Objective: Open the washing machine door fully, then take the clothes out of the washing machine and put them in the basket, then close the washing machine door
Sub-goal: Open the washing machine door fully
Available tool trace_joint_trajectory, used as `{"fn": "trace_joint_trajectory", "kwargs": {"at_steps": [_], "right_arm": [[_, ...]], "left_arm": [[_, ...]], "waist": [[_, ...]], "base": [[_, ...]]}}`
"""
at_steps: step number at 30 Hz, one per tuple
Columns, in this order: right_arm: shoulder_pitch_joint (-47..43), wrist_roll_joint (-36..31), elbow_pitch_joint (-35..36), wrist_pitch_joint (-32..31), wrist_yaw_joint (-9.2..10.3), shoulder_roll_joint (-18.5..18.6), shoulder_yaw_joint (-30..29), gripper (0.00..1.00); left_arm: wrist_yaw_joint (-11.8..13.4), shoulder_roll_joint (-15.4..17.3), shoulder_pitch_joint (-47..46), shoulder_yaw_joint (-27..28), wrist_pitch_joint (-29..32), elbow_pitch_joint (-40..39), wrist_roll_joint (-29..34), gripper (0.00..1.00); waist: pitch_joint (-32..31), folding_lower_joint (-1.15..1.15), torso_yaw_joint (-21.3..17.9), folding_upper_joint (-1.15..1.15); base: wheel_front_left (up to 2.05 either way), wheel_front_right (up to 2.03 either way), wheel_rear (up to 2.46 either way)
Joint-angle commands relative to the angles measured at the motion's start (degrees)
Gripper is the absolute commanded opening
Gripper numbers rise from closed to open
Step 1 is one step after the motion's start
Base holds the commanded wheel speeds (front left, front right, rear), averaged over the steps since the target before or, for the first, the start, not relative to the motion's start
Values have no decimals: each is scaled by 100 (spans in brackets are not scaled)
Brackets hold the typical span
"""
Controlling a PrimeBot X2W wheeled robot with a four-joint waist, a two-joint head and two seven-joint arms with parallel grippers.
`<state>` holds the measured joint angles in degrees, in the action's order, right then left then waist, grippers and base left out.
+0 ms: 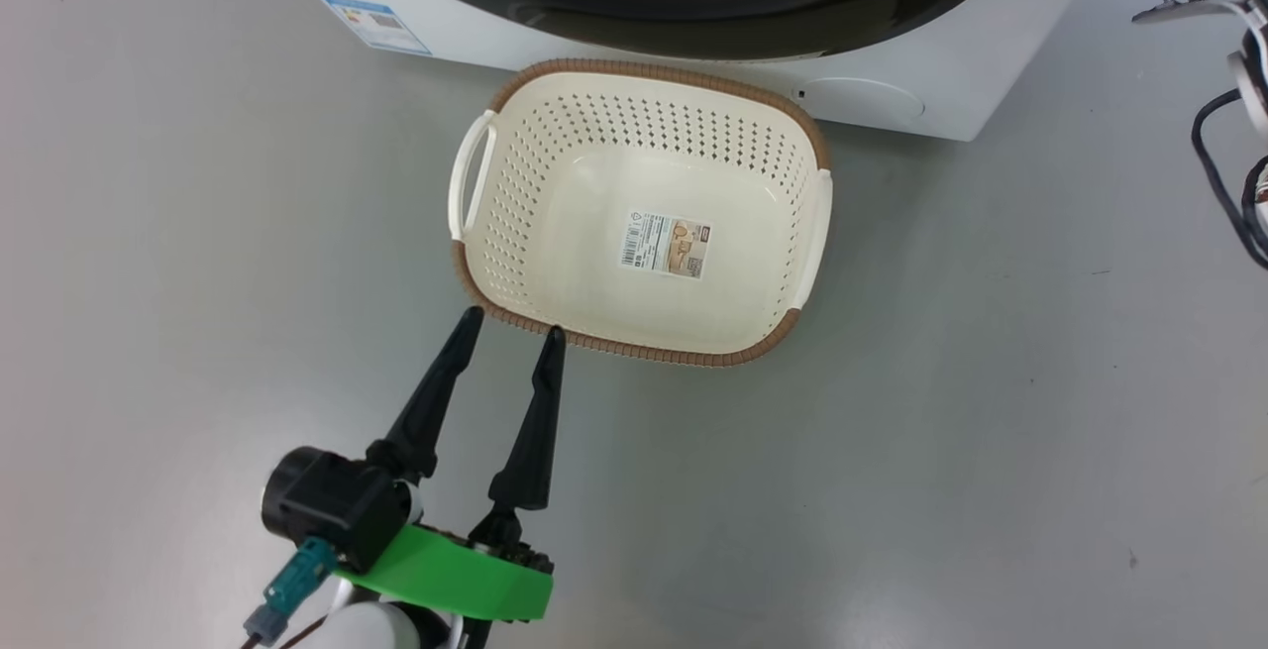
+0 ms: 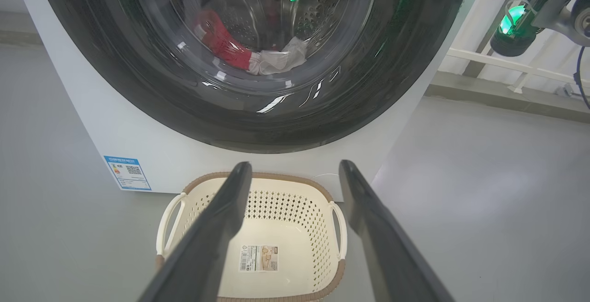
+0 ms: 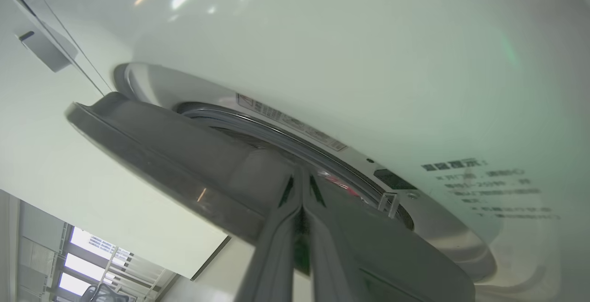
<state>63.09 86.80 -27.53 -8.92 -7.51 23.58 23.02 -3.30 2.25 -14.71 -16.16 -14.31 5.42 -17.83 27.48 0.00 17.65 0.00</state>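
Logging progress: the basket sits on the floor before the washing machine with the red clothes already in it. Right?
No. The basket sits on the floor before the washing machine, but holds no laundry; the left wrist view shows the red clothes inside the drum, behind the door.

Washing machine door (image 1: 693,15) mostly beyond the top edge

The empty cream basket (image 1: 515,183) is sitting just before the white washing machine (image 2: 138,127). Red clothes (image 2: 226,44) are lying behind the black-rimmed washing machine door (image 2: 138,85).
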Motion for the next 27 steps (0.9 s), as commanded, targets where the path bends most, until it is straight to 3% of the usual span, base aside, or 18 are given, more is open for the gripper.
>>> {"fn": "trace_joint_trajectory", "kwargs": {"at_steps": [1,11,27], "right_arm": [[99,110,88,-125,2,16,20,0],[224,413,-7,-819,2,113,98,0],[-190,744,105,-1606,2,-43,187,0]], "left_arm": [[47,63,-101,141,-69,-159,-40,100],[58,63,-165,66,-69,-148,-95,100],[73,63,-82,24,-69,-74,-52,100]], "waist": [[42,0,41,0],[99,0,110,0],[-219,0,82,0]], "base": [[0,0,0],[0,0,0],[0,0,0]]}}
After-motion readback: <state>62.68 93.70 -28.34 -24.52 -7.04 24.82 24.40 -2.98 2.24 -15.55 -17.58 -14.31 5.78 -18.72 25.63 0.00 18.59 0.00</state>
